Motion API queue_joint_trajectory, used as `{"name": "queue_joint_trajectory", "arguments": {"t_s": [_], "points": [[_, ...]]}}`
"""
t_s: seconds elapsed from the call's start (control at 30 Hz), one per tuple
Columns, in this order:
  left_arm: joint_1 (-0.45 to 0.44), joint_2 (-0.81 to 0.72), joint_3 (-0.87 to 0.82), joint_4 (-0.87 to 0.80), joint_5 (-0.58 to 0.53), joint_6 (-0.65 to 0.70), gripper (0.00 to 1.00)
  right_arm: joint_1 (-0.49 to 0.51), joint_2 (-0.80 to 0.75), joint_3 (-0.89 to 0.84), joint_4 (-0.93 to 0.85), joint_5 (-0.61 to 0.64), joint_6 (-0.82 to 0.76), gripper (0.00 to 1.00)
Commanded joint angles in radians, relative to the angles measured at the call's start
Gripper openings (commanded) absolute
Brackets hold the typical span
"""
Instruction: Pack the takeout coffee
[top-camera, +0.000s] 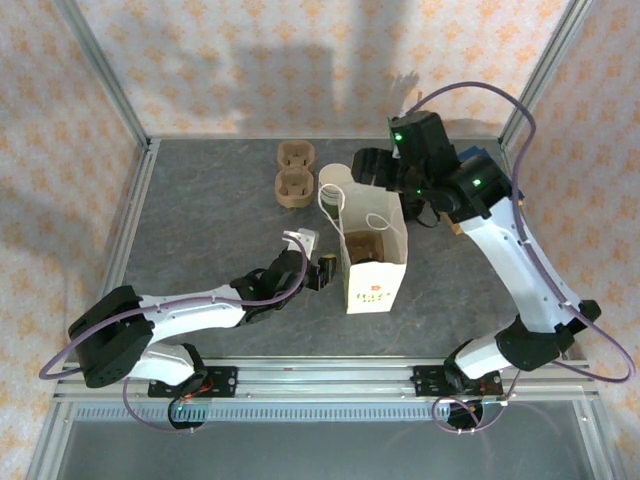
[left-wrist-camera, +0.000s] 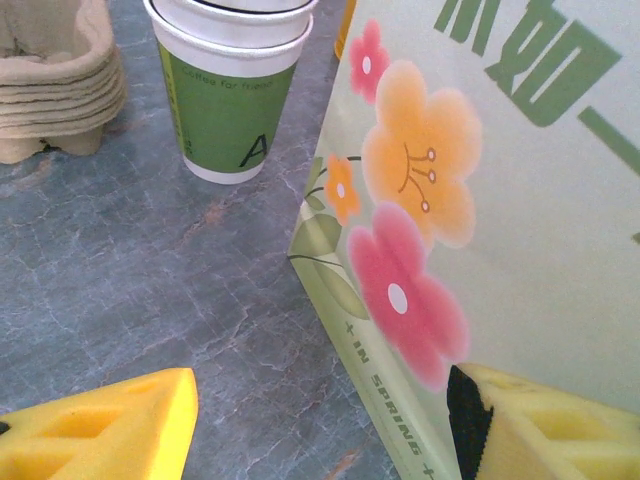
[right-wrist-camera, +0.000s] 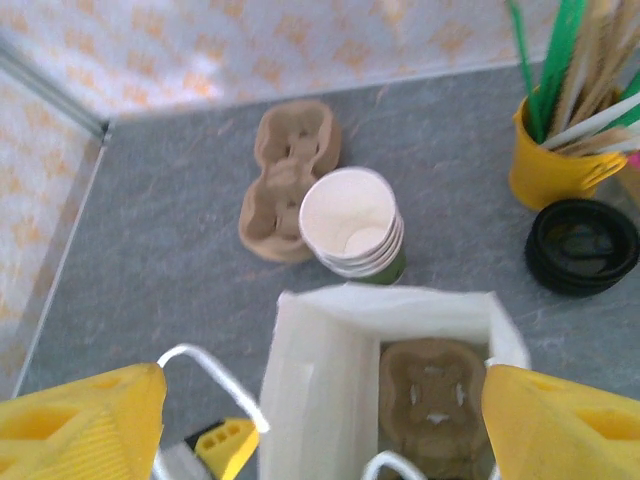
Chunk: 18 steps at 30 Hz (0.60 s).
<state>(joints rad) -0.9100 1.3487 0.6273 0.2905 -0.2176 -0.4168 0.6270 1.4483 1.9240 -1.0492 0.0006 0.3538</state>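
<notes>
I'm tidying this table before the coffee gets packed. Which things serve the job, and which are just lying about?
Job: paper bag, carrier tray inside it, yellow straw holder.
Lying about: cup stack, spare carrier stack, black lids.

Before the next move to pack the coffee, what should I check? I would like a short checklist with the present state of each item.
1. Paper bag upright, mouth open: ok.
2. Cup carrier lying inside the bag: ok.
3. Right fingers open and empty, above the bag: ok.
4. Left fingers open at the bag's side: ok; touching the bag: cannot tell.
5. Place of the takeout coffee: cannot tell; behind the bag stand a stack of lidless cups and a stack of lids.
</notes>
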Motion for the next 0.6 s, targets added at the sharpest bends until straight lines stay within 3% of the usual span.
{"name": "queue_joint_trajectory", "arguments": {"t_s": [0.0,0.3,0.43,0.57], "points": [[-0.008,-0.027,-0.001,-0.037,-0.039,0.016,0.69,-0.062,-0.030,0.012,0.060,0.065,-0.021,0.82],[-0.006,-0.076,0.017,-0.106,-0.129,0.014,0.69,-0.337,0.013,-0.143,0.309,0.021,-0.112,0.82],[-0.007,-0.113,0.019,-0.155,-0.207,0.006,0.73,-0.413,0.102,-0.166,0.370,-0.058,-0.122,0.79],[-0.001,-0.144,-0.015,-0.128,-0.272,0.028,0.79,-0.426,0.156,-0.216,0.452,-0.126,-0.191,0.79]]}}
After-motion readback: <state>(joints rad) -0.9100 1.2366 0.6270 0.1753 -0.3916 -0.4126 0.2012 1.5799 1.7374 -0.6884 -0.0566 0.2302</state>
